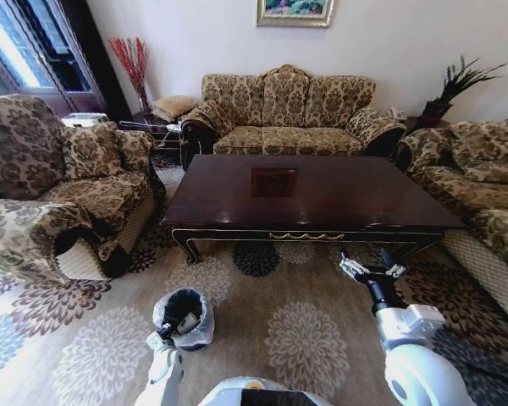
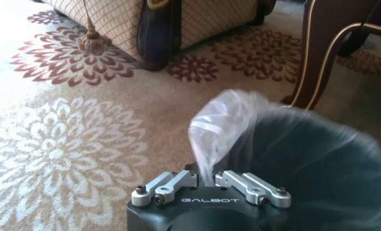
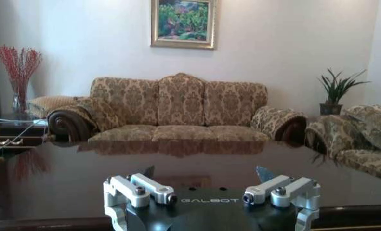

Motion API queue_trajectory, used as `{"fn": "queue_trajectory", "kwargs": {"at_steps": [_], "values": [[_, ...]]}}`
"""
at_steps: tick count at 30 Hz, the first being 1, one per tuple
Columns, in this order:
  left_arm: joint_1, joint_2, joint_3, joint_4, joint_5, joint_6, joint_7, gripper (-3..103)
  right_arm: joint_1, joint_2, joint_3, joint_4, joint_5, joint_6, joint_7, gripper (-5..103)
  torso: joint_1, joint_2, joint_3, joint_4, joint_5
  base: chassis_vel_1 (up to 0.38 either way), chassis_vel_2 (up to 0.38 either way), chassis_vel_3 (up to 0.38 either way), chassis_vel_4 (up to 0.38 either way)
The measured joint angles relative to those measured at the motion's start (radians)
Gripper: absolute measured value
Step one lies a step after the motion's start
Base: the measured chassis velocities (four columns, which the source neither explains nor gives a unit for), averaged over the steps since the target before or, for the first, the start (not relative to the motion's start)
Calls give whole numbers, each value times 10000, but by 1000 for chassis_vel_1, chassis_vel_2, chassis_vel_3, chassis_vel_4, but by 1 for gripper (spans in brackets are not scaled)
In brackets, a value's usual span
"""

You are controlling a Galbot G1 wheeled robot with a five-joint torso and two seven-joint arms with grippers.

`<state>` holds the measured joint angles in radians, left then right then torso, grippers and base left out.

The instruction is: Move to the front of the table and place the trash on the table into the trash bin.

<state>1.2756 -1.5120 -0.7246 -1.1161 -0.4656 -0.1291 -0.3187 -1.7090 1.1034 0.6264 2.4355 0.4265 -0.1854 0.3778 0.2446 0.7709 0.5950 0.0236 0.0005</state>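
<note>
The dark brown table (image 1: 339,199) stands ahead of me, its glossy top (image 3: 81,178) bare; the trash is in the bin. On the carpet at my lower left sits the black trash bin (image 1: 179,306) with its translucent liner (image 2: 226,120). My left gripper (image 1: 161,338) is at the bin's near rim, and in the left wrist view the gripper (image 2: 208,180) is shut on the liner's edge, beside the bin (image 2: 319,159). My right gripper (image 1: 371,269) hovers open just before the table's front edge, and nothing sits between the spread fingers of the gripper (image 3: 205,172).
A three-seat patterned sofa (image 1: 288,114) stands behind the table, an armchair (image 1: 59,194) to the left and another sofa (image 1: 483,194) to the right. Flowered carpet (image 1: 305,338) lies between me and the table. A table leg (image 2: 315,57) stands close to the bin.
</note>
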Motion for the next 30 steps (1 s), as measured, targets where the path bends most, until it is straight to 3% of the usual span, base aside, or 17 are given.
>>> {"fn": "queue_trajectory", "kwargs": {"at_steps": [1,7,13,16,18,21,25,27,30], "values": [[0,0,0,0,0,0,0,11,0,0,0,0,0,0,0,100,0,0,0,0,0,0,0,0,0],[-105,-38,11,488,142,-268,317,38,-10,-7,87,0,65,28,-31,100,0,1,0,1,-2,0,0,0,0],[177,-33,-140,-440,157,-134,507,55,29,-5,85,-2,110,26,-108,100,0,0,0,1,-5,0,0,0,0],[540,-20,-271,-1952,274,121,462,71,110,-1,-9,-40,105,14,-143,100,0,0,1,3,-4,0,0,0,0],[611,-34,-299,-2302,353,175,425,71,132,0,-35,-49,101,13,-147,100,0,0,1,3,-4,0,0,0,0],[921,-91,-413,-3943,701,575,102,87,246,-6,-120,-67,96,-8,-149,100,0,0,1,1,-3,0,0,0,0],[1252,-94,-468,-5230,1124,733,-41,99,295,-46,-103,-41,115,-41,-161,100,1,0,1,2,-6,0,0,0,0],[1512,-83,-477,-5894,1251,640,59,100,290,-49,-61,-11,137,-57,-173,100,1,0,1,-1,-8,0,0,0,0],[2802,73,-517,-8038,1476,330,1090,100,173,-10,105,22,154,-86,-321,100,1,0,0,4,-3,0,0,0,0]]}}
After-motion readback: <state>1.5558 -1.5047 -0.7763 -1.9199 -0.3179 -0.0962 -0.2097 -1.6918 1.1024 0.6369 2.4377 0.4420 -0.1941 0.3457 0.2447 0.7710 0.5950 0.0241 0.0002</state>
